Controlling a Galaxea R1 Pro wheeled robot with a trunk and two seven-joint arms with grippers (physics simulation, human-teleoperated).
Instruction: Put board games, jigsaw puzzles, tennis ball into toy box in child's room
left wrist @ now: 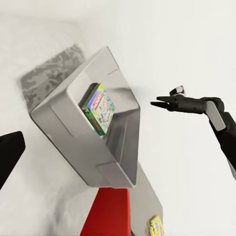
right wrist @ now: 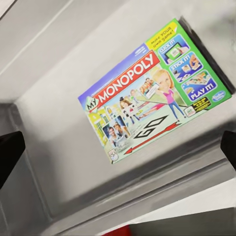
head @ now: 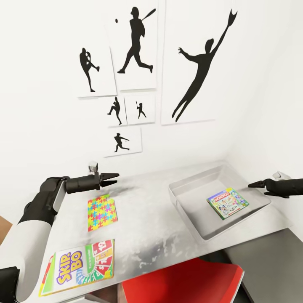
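Monopoly box [head: 227, 203] lies flat in the grey metal toy box [head: 191, 213], head view 4 o'clock on the table [head: 155, 235]. "SKIP-BO" box [head: 79, 265] at 7 o'clock, bright jigsaw puzzle [head: 102, 212] above it. Left gripper [head: 112, 179] hovers over the table, tips apart, holding nothing. Right gripper [head: 252, 184] at 3 o'clock beside the box rim, looks open, empty.

Left wrist view: Monopoly box [left wrist: 99, 108] in the toy box [left wrist: 73, 137], right gripper [left wrist: 161, 102] nearby, red chair [left wrist: 105, 214] under the table.

Right wrist view: label reads "MY MONOPOLY" [right wrist: 152, 91]; fingertips [right wrist: 10, 152] spread wide.
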